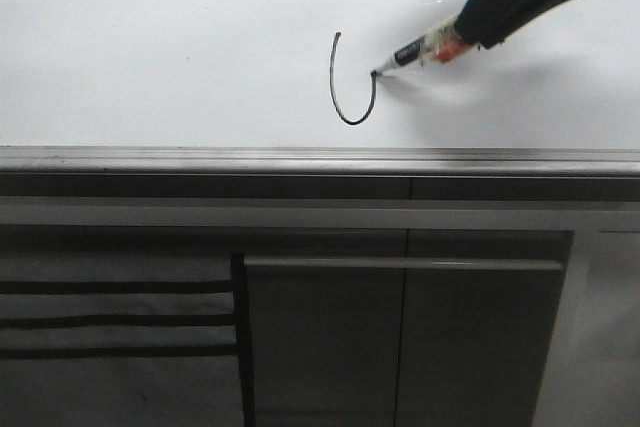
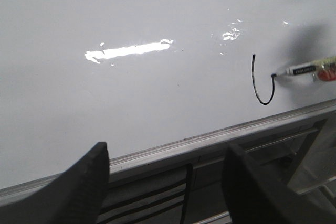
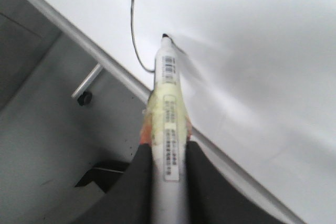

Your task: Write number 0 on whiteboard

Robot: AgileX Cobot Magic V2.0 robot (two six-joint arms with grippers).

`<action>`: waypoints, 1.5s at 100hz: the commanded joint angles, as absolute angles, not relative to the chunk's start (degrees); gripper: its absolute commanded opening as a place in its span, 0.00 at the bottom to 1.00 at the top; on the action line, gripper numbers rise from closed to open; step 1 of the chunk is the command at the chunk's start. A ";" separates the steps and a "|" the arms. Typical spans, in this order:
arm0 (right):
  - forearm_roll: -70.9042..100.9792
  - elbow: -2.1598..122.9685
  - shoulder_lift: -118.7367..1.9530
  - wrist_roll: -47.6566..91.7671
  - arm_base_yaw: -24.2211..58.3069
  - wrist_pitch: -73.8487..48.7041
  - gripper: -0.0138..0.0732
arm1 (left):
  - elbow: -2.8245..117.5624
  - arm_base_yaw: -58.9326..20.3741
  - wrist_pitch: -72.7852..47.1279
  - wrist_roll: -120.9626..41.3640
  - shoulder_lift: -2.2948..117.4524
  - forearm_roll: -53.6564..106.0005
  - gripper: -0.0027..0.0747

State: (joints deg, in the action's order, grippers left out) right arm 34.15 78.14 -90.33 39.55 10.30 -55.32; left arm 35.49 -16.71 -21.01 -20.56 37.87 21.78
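The whiteboard (image 1: pixel 150 47) lies flat, glossy white, with a grey metal frame edge (image 1: pixel 300 157) at the front. On it the number 0 (image 1: pixel 333 87) shows as an open black curve: its left side, bottom and lower right side. My right gripper (image 1: pixel 470 32) is shut on a white marker (image 1: pixel 415 50), whose tip touches the curve's right end. The right wrist view shows the marker (image 3: pixel 167 93) between the fingers and the curve (image 3: pixel 132 30). My left gripper (image 2: pixel 167 148) is open and empty over the board's front edge, left of the curve (image 2: pixel 254 80).
Dark grey cabinet panels stand below the board's front edge, with a long horizontal handle bar (image 1: pixel 400 263) and black stripes (image 1: pixel 120 319) at the left. Light glare (image 2: pixel 128 51) lies on the board.
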 commanded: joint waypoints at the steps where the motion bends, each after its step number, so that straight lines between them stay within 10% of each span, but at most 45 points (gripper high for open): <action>1: 34.39 81.97 -88.41 38.74 11.01 -48.90 0.14 | 37.12 -16.61 -16.87 -20.10 37.91 22.59 0.59; 50: 34.57 77.78 -81.82 48.85 16.26 -57.91 0.14 | 37.72 -16.75 -24.95 -25.52 38.59 21.81 0.59; 109: 35.98 65.84 -70.38 81.22 29.35 -56.35 0.14 | 53.87 -42.26 -36.86 -53.39 65.35 31.84 0.59; 150: 35.98 65.84 -70.38 81.43 29.35 -52.63 0.14 | 61.95 -43.47 -34.31 -53.39 76.73 29.96 0.55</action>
State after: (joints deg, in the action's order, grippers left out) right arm 33.86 64.64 -72.04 80.58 29.30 -54.60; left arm 59.51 -42.92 -37.97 -53.16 77.66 28.58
